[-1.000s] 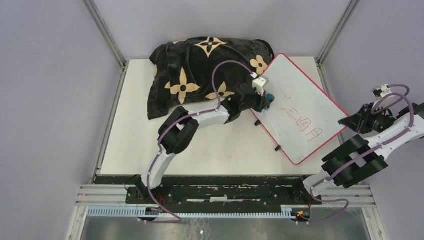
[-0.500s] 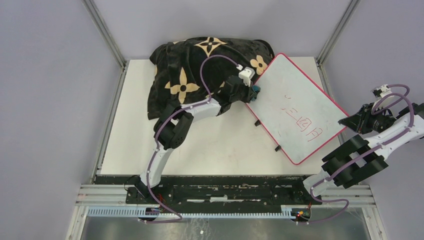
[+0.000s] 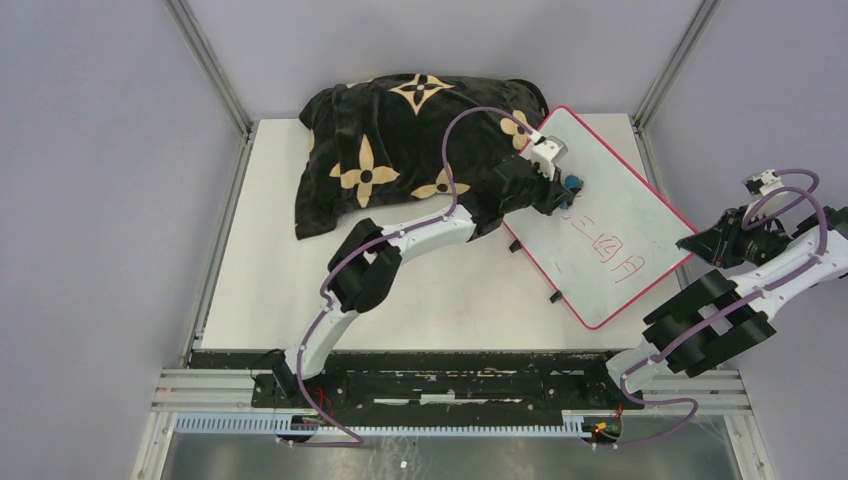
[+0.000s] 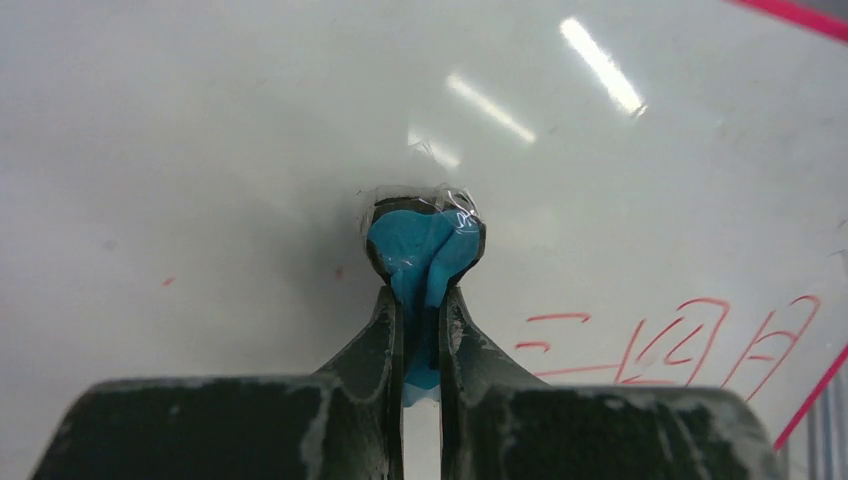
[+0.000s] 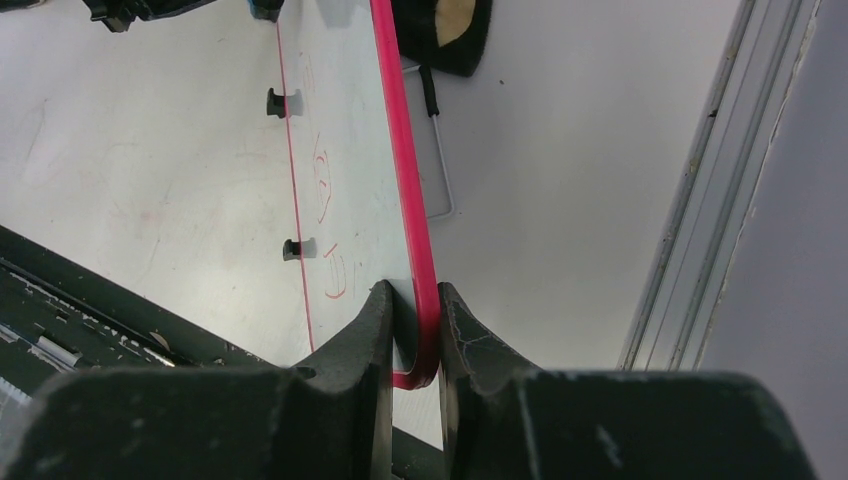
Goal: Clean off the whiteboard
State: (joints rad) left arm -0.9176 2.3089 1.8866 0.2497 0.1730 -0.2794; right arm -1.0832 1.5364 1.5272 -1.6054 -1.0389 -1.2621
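Note:
The whiteboard (image 3: 625, 190), white with a red-pink rim, lies slanted at the right of the table with red handwritten marks (image 3: 606, 250) in its lower half. My left gripper (image 3: 566, 186) is over the board's upper part, shut on a small blue eraser (image 3: 572, 183). In the left wrist view the blue eraser (image 4: 425, 245) sticks out past the left gripper (image 4: 423, 295) against the whiteboard (image 4: 200, 150), left of the red marks (image 4: 680, 340). My right gripper (image 5: 413, 295) is shut on the board's red rim (image 5: 405, 180) at its right corner (image 3: 688, 247).
A black pillow with tan flowers (image 3: 390, 140) lies at the back, touching the board's upper left edge. Two black clips (image 3: 555, 297) stick out from the board's lower left edge. Metal frame posts (image 3: 665, 70) stand at the table's back corners.
The left arm with the eraser swung from the board's left edge back toward the pillow, then right onto the board's upper part. The right arm and board have not moved.

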